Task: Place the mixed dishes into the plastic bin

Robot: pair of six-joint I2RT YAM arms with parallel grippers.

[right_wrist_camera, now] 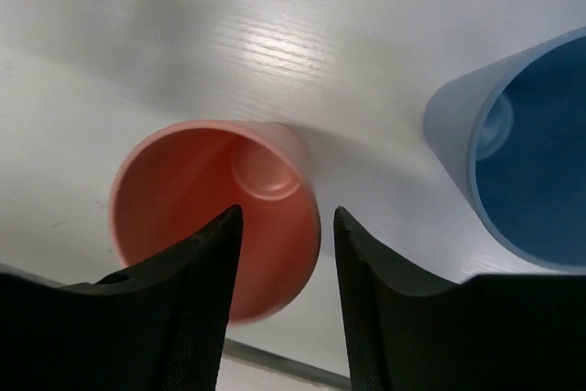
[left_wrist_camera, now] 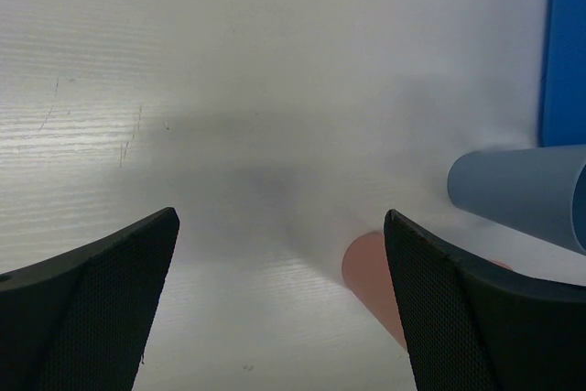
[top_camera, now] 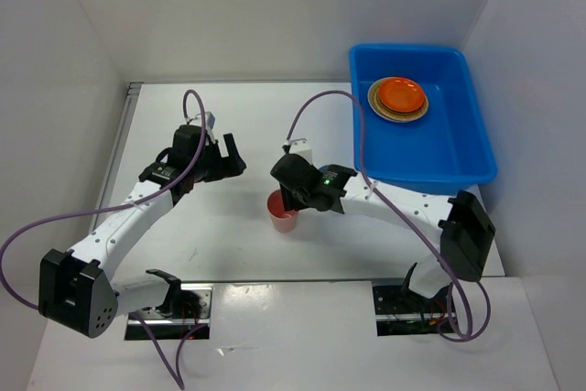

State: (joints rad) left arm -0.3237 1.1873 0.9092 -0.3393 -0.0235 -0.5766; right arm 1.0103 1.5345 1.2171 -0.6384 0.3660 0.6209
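Note:
A pink cup [right_wrist_camera: 215,222] stands upright on the white table; it also shows in the top view [top_camera: 282,215] and the left wrist view [left_wrist_camera: 371,276]. My right gripper [right_wrist_camera: 287,215] is open and straddles the cup's near rim, one finger inside and one outside, with gaps on both sides. A blue cup [right_wrist_camera: 526,167] stands just right of the pink cup; it also shows in the left wrist view [left_wrist_camera: 522,194]. My right gripper [top_camera: 287,191] hides the blue cup from above. The blue plastic bin [top_camera: 458,157] holds an orange plate [top_camera: 401,93] on a tan stack [top_camera: 392,114]. My left gripper [top_camera: 233,158] is open and empty over bare table.
The bin sits at the back right, against the right wall. White walls enclose the table on the left, back and right. Purple cables loop over both arms. The bin's blue wall [left_wrist_camera: 568,43] shows at the right edge of the left wrist view.

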